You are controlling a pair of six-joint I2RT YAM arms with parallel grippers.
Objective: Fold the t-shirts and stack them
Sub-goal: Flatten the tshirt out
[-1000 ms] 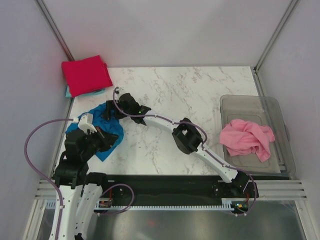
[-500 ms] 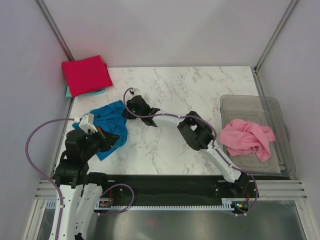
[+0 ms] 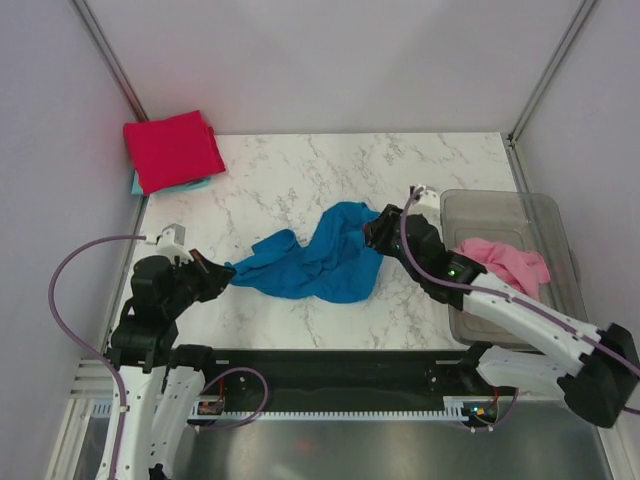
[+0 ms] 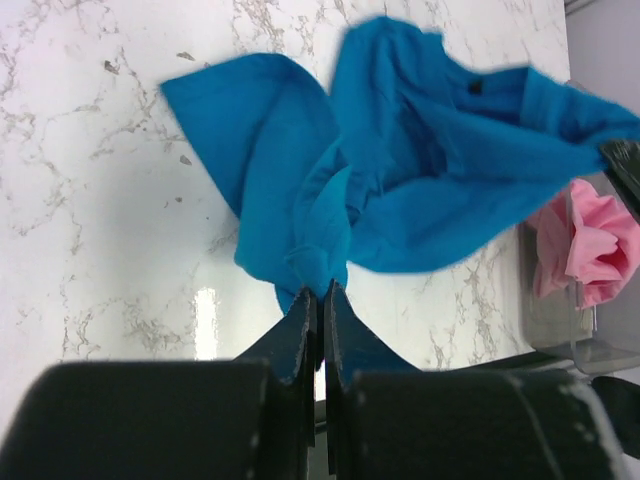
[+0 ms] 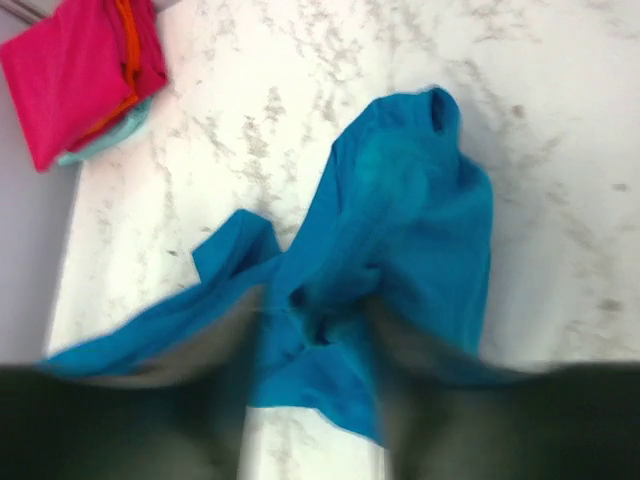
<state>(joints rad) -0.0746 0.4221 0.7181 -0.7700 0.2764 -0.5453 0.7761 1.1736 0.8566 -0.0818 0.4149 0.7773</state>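
Observation:
The bright blue t-shirt hangs stretched and crumpled between my two grippers over the middle of the table. My left gripper is shut on its left end, as the left wrist view shows with cloth bunched at the tips. My right gripper is partly open at its right end; the right wrist view is blurred, with blue cloth between the fingers. The crimson red t-shirt lies folded on the pale teal one at the far left corner. The pink t-shirt lies crumpled in the tub.
The clear plastic tub stands at the table's right edge, close to my right arm. Grey walls and metal posts close in the left, back and right sides. A black rail runs along the near edge.
My right gripper has swung from the left side to the centre right, pulling the blue t-shirt out across the table. My left gripper has kept its hold in place.

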